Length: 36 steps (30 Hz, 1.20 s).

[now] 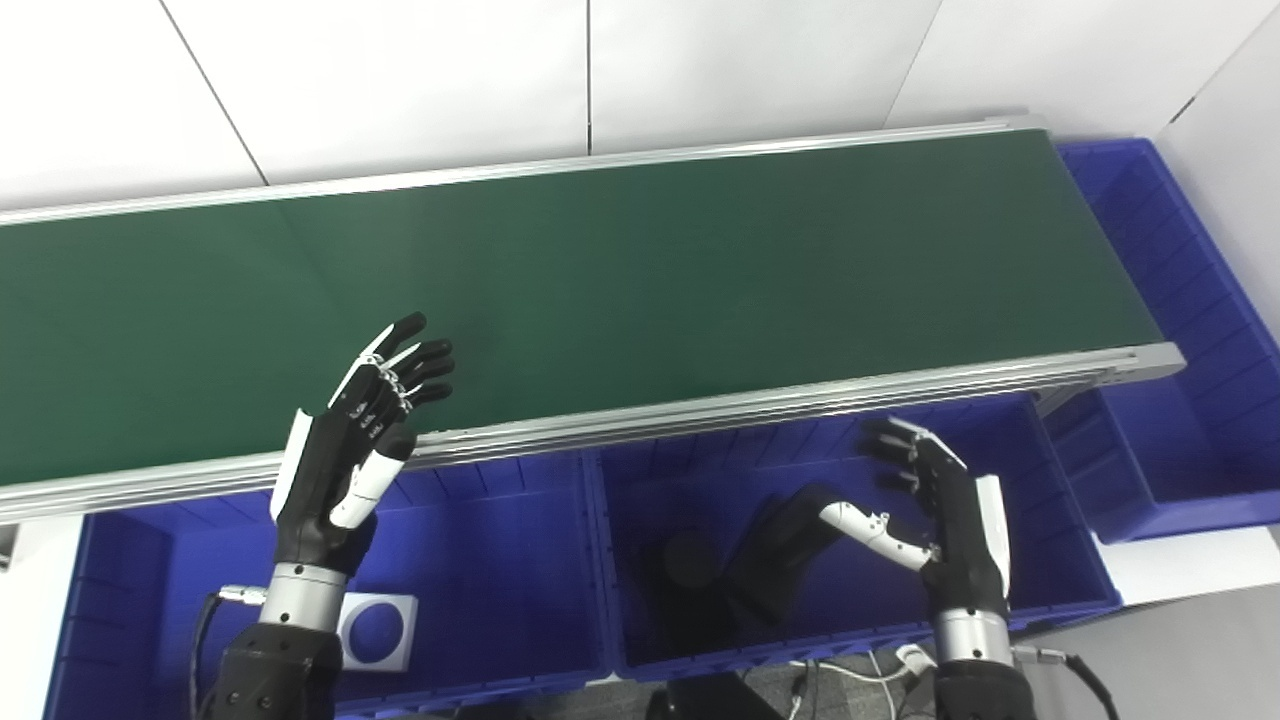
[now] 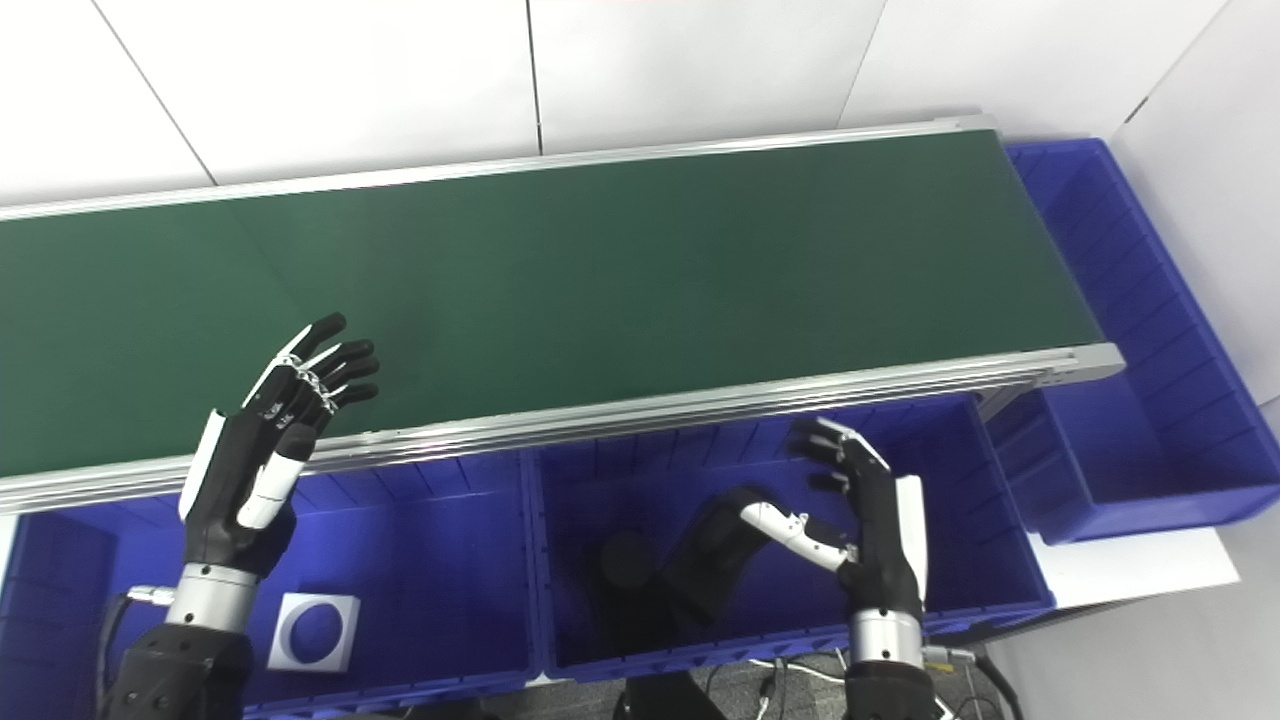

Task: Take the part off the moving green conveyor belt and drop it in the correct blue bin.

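The green conveyor belt (image 1: 640, 260) runs across the picture with no part on it. My left hand (image 1: 355, 440) is raised over the belt's near rail, fingers apart and holding nothing. My right hand (image 1: 935, 505) hovers open above the middle blue bin (image 1: 1060, 560), thumb stretched toward the left. A white square part with a round hole (image 1: 378, 630) lies in the left blue bin (image 1: 500, 560). Dark black parts (image 1: 740, 570) lie in the middle bin under the right hand.
A third blue bin (image 1: 1200, 400) stands at the belt's right end, past the aluminium rail (image 1: 800, 400). White wall panels rise behind the belt. Cables (image 1: 850, 680) hang below the middle bin's front edge.
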Available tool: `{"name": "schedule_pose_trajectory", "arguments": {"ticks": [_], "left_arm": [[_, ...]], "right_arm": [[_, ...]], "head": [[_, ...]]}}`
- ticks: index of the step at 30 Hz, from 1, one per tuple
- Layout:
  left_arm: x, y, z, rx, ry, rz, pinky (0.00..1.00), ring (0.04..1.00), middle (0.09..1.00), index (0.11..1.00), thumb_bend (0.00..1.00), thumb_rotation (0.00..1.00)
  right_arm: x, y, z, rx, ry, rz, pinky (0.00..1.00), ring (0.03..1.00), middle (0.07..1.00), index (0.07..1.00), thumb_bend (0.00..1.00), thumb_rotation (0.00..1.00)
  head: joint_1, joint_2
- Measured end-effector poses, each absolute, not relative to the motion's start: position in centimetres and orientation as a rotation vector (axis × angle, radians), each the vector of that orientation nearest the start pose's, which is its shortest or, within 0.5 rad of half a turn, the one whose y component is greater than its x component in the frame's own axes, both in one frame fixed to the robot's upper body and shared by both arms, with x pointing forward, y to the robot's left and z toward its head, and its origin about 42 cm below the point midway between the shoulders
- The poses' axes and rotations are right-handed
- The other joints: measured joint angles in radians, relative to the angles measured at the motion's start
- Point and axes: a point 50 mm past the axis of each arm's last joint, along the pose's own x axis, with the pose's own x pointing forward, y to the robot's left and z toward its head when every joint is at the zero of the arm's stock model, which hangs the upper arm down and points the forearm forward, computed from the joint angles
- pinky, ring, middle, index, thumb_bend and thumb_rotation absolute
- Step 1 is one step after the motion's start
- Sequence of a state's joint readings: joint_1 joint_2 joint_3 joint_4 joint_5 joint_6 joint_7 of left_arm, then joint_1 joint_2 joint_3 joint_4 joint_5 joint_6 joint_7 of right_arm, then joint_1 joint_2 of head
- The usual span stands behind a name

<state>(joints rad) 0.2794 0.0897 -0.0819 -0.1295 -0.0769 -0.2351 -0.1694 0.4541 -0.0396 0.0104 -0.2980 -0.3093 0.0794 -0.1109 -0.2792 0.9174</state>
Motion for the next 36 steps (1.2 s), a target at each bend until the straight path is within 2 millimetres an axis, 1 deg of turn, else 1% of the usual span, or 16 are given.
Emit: {"name": "schedule_pose_trajectory", "arguments": {"ticks": [6,8,9,10,11,12,13,15,17,19,21,23,25,28,33,36], "left_arm": [[18.7,22.2,8.2,0.004,-0.084,-0.188,0.75,0.799,0.813,0.885,0.73,0.76],[18.6,22.2,8.2,0.003,-0.082,-0.186,0.75,0.796,0.811,0.884,0.75,0.76],[18.6,22.2,8.1,0.002,-0.081,-0.186,0.75,0.793,0.808,0.882,0.76,0.76],[18.6,22.2,8.1,0.001,-0.081,-0.185,0.75,0.793,0.806,0.881,0.77,0.76],[18.6,22.1,8.1,0.000,-0.081,-0.186,0.75,0.793,0.806,0.880,0.77,0.76],[18.6,22.0,8.1,-0.002,-0.081,-0.185,0.75,0.793,0.806,0.880,0.78,0.76],[18.5,21.8,8.0,-0.003,-0.080,-0.183,0.75,0.791,0.804,0.879,0.78,0.76],[18.5,21.5,7.8,-0.005,-0.073,-0.177,0.75,0.789,0.802,0.878,0.79,0.75],[18.3,21.2,7.5,-0.007,-0.070,-0.176,0.74,0.785,0.799,0.875,0.79,0.75],[18.2,21.0,7.1,-0.008,-0.063,-0.176,0.75,0.789,0.801,0.875,0.79,0.75],[18.0,21.0,6.8,-0.009,-0.057,-0.175,0.75,0.792,0.803,0.874,0.79,0.75],[17.9,20.8,6.7,-0.010,-0.060,-0.174,0.75,0.792,0.803,0.873,0.78,0.75],[17.9,20.6,6.4,-0.011,-0.064,-0.173,0.75,0.793,0.802,0.871,0.78,0.74],[17.8,20.1,6.0,-0.018,-0.054,-0.167,0.75,0.794,0.804,0.872,0.78,0.75],[17.7,19.6,5.5,-0.007,-0.059,-0.165,0.75,0.798,0.812,0.875,0.78,0.77],[17.8,19.2,5.5,0.000,-0.063,-0.163,0.75,0.798,0.810,0.877,0.79,0.77]], "right_arm": [[13.3,-24.4,10.1,-0.408,0.185,-0.174,0.83,0.927,0.968,1.000,0.93,0.57],[13.2,-24.1,10.9,-0.412,0.162,-0.175,0.80,0.883,0.933,0.980,0.89,0.58],[13.2,-24.0,11.4,-0.410,0.145,-0.174,0.73,0.834,0.896,0.948,0.84,0.56],[13.3,-23.8,11.8,-0.406,0.131,-0.173,0.66,0.771,0.837,0.906,0.79,0.56],[13.3,-23.6,12.1,-0.401,0.115,-0.169,0.64,0.760,0.826,0.898,0.78,0.56],[13.3,-23.4,12.5,-0.398,0.100,-0.168,0.62,0.738,0.804,0.883,0.76,0.56],[13.3,-23.1,13.1,-0.390,0.078,-0.161,0.57,0.679,0.759,0.845,0.71,0.53],[13.3,-22.2,14.4,-0.368,0.024,-0.129,0.54,0.640,0.726,0.812,0.67,0.51],[13.4,-21.4,15.5,-0.346,-0.030,-0.097,0.53,0.611,0.694,0.776,0.61,0.49],[13.6,-20.5,16.3,-0.325,-0.064,-0.054,0.53,0.604,0.679,0.760,0.61,0.48],[13.9,-19.6,16.6,-0.303,-0.087,-0.016,0.52,0.599,0.669,0.745,0.60,0.48],[14.4,-18.7,16.9,-0.279,-0.109,0.017,0.51,0.597,0.667,0.738,0.59,0.46],[15.0,-17.8,17.3,-0.244,-0.133,0.050,0.50,0.599,0.671,0.737,0.59,0.45],[16.2,-16.7,17.4,-0.205,-0.163,0.091,0.50,0.601,0.674,0.740,0.62,0.49],[18.0,-15.0,16.7,-0.179,-0.183,0.160,0.52,0.615,0.689,0.752,0.59,0.47],[19.3,-14.4,15.9,-0.184,-0.173,0.197,0.52,0.617,0.691,0.751,0.60,0.48]], "head": [[0.018,-0.020],[0.031,-0.025],[0.052,-0.032],[0.052,-0.032],[0.052,-0.032],[0.073,-0.047],[0.098,-0.061],[0.103,-0.063],[0.146,-0.089],[0.146,-0.089],[0.190,-0.104],[0.190,-0.104],[0.231,-0.115],[0.256,-0.118],[0.299,-0.127],[0.351,-0.135]]}}
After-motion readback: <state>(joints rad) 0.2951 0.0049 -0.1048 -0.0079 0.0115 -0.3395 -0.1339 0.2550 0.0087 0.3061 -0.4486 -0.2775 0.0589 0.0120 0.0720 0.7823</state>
